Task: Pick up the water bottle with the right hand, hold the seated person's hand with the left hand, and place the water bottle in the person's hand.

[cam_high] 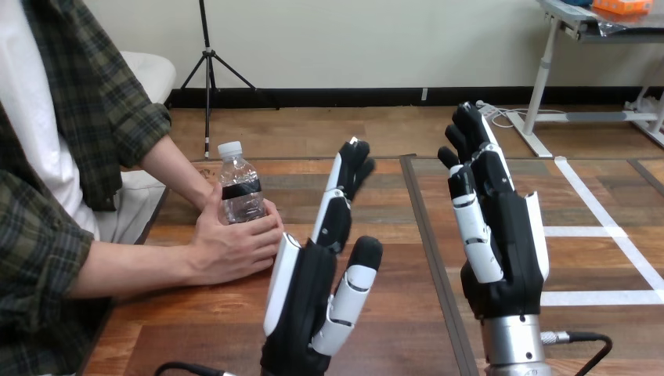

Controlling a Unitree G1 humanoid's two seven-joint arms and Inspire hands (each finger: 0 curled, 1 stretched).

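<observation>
A clear water bottle (pixel 239 186) with a white cap and dark label stands upright at the table's left. The person's hands (pixel 231 247) are wrapped around its lower part from both sides. My left hand (pixel 309 301) is raised in the lower middle, fingers straight and open, just right of the person's nearer hand and apart from it. My right hand (pixel 495 235) is raised at the right, fingers straight and open, holding nothing and well clear of the bottle.
The wooden table (pixel 376 329) has a dark seam (pixel 427 235) running front to back between my two hands. The person's forearms (pixel 125 270) reach in from the left edge.
</observation>
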